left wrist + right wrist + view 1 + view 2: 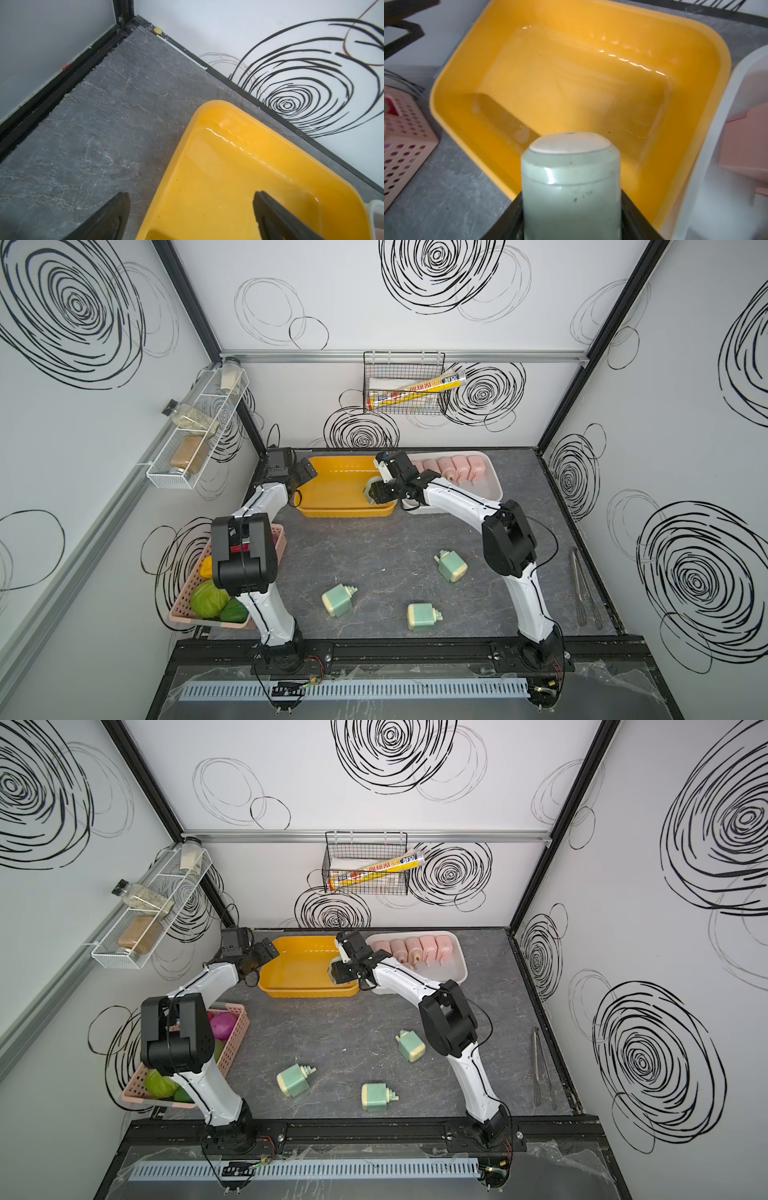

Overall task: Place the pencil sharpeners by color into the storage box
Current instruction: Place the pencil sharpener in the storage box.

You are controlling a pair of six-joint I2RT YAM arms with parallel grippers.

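Observation:
My right gripper is shut on a mint green pencil sharpener, cream end forward, over the front right corner of the empty yellow storage box. Three more green sharpeners lie on the grey table in both top views. Several pink sharpeners stand in a row in the white storage box beside the yellow one. My left gripper is open and empty, straddling the yellow box's left rim.
A pink perforated basket with toy fruits sits at the table's left edge under my left arm. Metal tongs lie along the right edge. A wire basket hangs on the back wall and a spice rack on the left wall.

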